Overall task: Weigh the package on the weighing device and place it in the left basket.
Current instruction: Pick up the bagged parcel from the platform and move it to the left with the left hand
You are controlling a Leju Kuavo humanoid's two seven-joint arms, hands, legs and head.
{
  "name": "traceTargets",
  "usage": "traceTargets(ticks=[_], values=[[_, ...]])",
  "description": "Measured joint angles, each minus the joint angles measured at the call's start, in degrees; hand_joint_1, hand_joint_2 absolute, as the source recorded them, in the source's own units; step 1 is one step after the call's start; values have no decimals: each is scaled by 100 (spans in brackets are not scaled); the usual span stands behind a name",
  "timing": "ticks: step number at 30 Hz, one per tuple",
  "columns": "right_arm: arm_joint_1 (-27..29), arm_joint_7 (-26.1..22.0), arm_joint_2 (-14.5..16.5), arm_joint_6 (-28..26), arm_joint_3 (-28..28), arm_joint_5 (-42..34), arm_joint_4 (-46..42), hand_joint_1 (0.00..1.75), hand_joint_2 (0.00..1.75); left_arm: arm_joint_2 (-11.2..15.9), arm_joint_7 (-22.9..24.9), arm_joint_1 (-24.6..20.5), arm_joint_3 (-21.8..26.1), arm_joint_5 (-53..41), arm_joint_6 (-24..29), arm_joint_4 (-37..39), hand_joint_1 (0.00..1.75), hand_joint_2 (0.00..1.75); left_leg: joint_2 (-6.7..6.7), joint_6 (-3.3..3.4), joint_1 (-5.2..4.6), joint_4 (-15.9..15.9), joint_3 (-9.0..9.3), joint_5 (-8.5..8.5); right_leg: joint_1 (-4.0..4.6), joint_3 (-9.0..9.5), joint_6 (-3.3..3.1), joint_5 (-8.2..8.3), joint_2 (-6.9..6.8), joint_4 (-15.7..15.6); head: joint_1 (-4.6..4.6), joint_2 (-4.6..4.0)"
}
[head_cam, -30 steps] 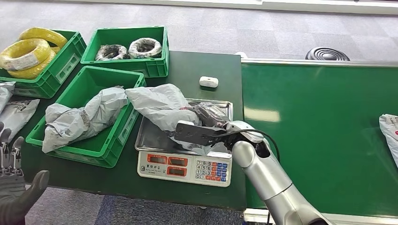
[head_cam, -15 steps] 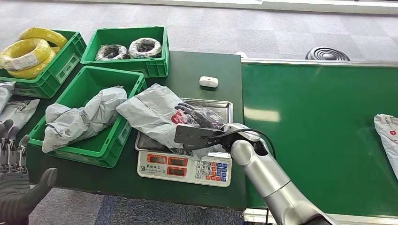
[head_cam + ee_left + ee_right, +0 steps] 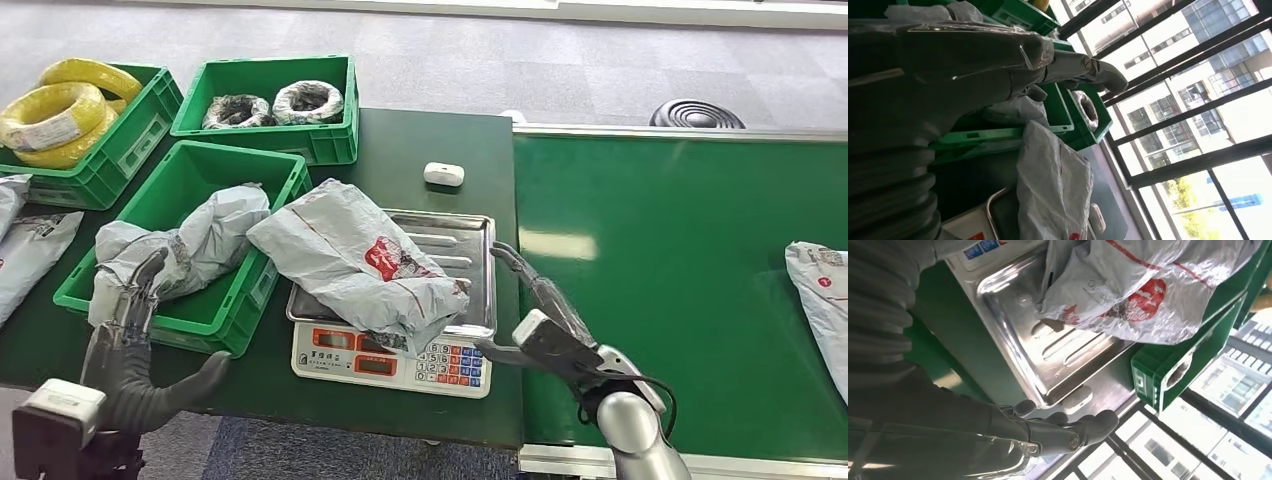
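A dark green surface carried the weighing gear, with a brighter green conveyor belt running just beside the scale on the robot's right. The package, a grey mailer bag with a red mark, lay across the scale's steel tray, one end overhanging the tray edge toward the left basket; resting there free of either hand, it could give a true reading. The right robot hand hovered beside the scale at its belt side, fingers spread and holding nothing, apart from the package so as not to load the tray. The left robot hand was raised on the scale's other side, in front of the left basket, likewise open and empty, apparently placed to take the package across. That basket, a little apart from the scale's near corner, already held another grey bag. A further bag waited on the belt, well apart from the scale.
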Motion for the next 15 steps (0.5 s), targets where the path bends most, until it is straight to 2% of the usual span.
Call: traceTargets(ticks=[4,10,15], values=[[415,-81,-47,-350,-186,-117,-285,0,175,169,151,-146,-303,-117,152,235,0,175,6,0,0,0,5,0,0,-5,-1,0,7,-1,1,0],[1304,-765,-143,-2235,-381,-1256,-843,0,175,320,939,-643,-817,-1084,623,885,0,175,-5,0,-1,1,-3,0,-1,-1,0,-1,-7,-1,1,0],[1808,-882,-299,-2928,-439,-1714,-1280,0,175,386,1212,-1193,-1249,-1385,837,1530,0,175,4,2,-2,3,2,0,-3,-5,1,2,4,-3,1,0]])
